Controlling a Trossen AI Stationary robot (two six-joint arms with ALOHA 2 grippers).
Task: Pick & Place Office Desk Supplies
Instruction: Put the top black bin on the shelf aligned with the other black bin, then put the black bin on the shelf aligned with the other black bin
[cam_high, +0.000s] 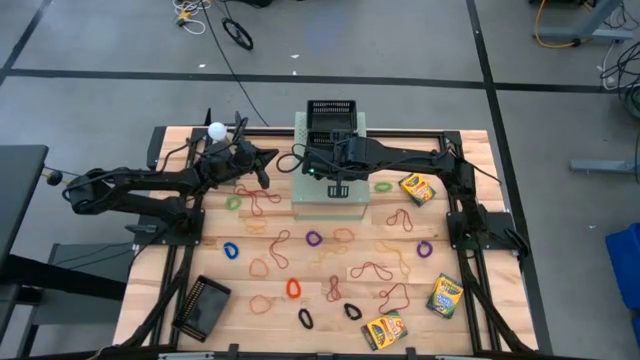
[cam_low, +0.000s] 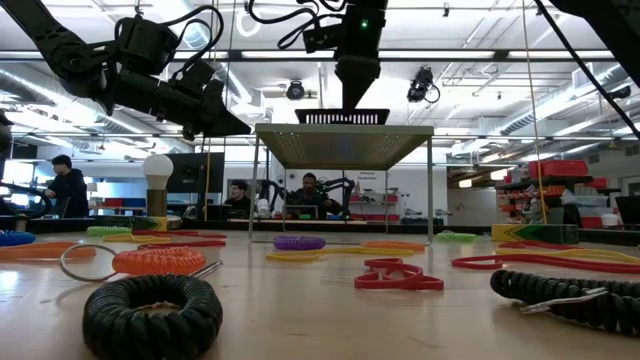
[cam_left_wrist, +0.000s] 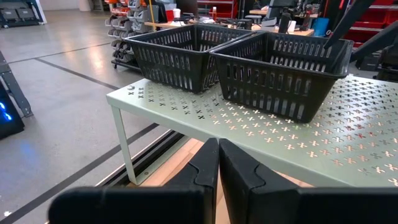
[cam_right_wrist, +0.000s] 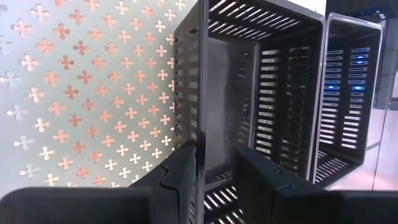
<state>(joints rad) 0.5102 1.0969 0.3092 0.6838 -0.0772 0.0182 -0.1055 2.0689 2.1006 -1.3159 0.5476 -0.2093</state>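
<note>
Two black mesh trays (cam_left_wrist: 180, 56) (cam_left_wrist: 280, 74) stand side by side on the pale-green perforated shelf (cam_high: 330, 190) at the table's middle. My right gripper (cam_right_wrist: 217, 177) is open and slants down over the nearer tray (cam_right_wrist: 261, 81). One finger is outside the tray's wall (cam_right_wrist: 200, 93) and one inside. My left gripper (cam_left_wrist: 217, 168) is shut and hovers level at the shelf's left side (cam_high: 265, 160), holding nothing. Rubber bands (cam_high: 290, 250) lie scattered over the wooden table, with crayon boxes (cam_high: 418, 187) (cam_high: 445, 295) (cam_high: 385, 330) at the right. My right gripper straddles the nearer tray's side wall from above; the gap between the fingers is wider than the wall. The outer finger (cam_right_wrist: 180, 174) stands right beside the wall, and I cannot tell whether it touches. The tray rests with its bottom on the shelf.
A third black mesh tray (cam_high: 203, 305) lies near the table's front left corner. A white ball on a stand (cam_high: 217, 130) is at the far left, close to my left arm. Black frame rails run along the table's sides. People sit in the room beyond.
</note>
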